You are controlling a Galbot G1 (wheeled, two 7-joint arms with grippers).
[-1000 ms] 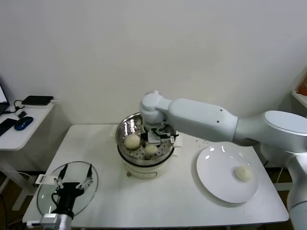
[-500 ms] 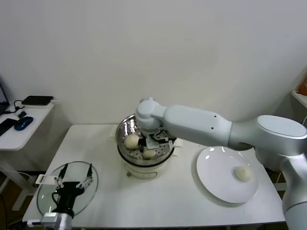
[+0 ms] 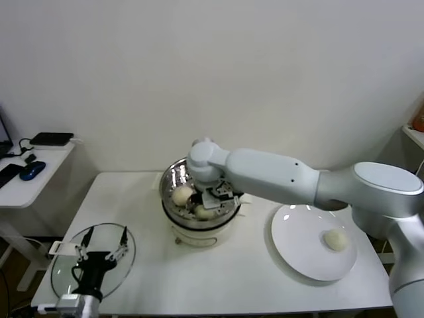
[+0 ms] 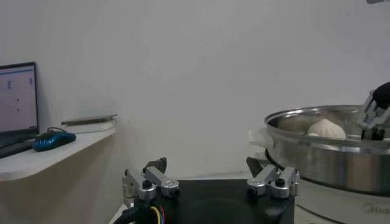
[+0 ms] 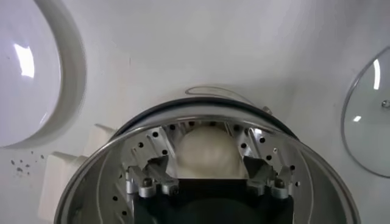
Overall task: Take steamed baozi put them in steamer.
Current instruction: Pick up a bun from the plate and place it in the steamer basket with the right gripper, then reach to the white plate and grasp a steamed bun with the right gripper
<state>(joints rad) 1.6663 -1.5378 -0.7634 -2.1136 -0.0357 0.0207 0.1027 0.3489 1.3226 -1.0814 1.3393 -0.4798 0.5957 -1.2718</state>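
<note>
The right end effector (image 5: 207,179) stands wide inside the steamer (image 3: 173,173), a baozi (image 5: 206,151) lying loose between its fingers. I'd lift straight up, clear of the rim, then fetch the last bun (image 3: 334,240) from the plate (image 3: 298,245) at four o'clock.

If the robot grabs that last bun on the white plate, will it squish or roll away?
The bun looks soft and puffy, so a hard squeeze would probably dent it. Its domed top and seemingly flat bottom suggest it would slide rather than roll on the smooth plate. It is likely light for its size.
</note>
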